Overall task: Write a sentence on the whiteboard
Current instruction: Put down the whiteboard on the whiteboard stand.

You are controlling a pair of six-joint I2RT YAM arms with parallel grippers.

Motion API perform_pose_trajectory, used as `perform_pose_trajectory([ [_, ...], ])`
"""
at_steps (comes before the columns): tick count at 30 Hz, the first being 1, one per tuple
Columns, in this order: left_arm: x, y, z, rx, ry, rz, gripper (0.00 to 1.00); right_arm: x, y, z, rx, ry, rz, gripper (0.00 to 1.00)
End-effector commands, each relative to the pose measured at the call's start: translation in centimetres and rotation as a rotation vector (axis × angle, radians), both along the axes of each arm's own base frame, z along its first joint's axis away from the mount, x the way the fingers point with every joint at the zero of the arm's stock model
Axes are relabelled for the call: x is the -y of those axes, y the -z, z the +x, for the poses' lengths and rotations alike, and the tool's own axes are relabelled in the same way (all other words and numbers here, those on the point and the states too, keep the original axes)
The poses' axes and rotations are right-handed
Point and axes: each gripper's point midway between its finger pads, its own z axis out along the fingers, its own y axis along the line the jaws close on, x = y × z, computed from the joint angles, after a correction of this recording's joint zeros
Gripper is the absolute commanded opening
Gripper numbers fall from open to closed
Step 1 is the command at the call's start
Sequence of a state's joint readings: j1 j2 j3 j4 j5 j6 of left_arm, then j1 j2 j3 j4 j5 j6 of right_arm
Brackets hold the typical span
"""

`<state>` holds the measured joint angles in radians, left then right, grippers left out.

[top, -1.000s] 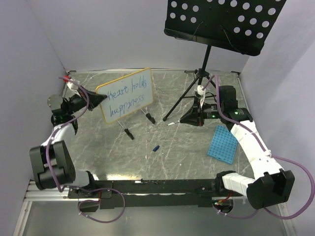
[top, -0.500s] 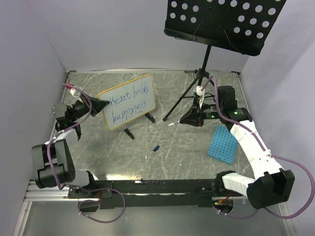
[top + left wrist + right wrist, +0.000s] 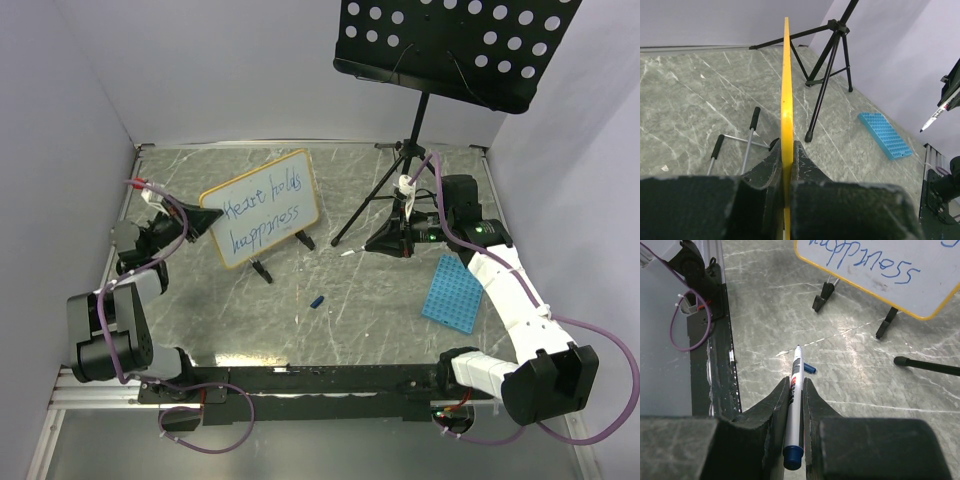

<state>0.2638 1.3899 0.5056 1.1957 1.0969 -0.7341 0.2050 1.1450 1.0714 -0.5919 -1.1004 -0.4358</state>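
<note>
Over the table (image 3: 350,325), left claw (image 3: 786,155) tight on the whiteboard (image 3: 262,208), right claw (image 3: 796,387) tight on a marker (image 3: 794,440) beside blue tray (image 3: 452,292)

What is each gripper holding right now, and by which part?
The left gripper clamps the whiteboard by the side edge of its frame; the right gripper pinches the marker around its barrel.
</note>
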Motion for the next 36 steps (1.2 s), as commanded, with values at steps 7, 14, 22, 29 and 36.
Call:
perform_pose_trajectory([
  [7,0.1,1.2,0.6,0.021,-0.045,0.043,0.01,-0.3,-0.5,-0.2,0.033,-0.032,0.009,0.00],
  [14,-0.2,3.3,0.7,-0.031,-0.086,0.041,0.01,-0.3,-0.5,-0.2,0.034,-0.035,0.011,0.00],
  [22,-0.3,5.5,0.3,-0.077,-0.143,0.015,0.02,-0.4,-0.7,-0.5,0.033,-0.045,0.017,0.00],
  [29,-1.1,5.9,0.6,-0.107,-0.146,0.008,0.08,-0.3,-1.0,-0.7,0.044,-0.047,0.022,0.00],
  [36,-1.4,7.4,0.5,-0.187,-0.152,0.054,0.15,-0.3,-1.1,-0.8,0.046,-0.047,0.026,0.00],
])
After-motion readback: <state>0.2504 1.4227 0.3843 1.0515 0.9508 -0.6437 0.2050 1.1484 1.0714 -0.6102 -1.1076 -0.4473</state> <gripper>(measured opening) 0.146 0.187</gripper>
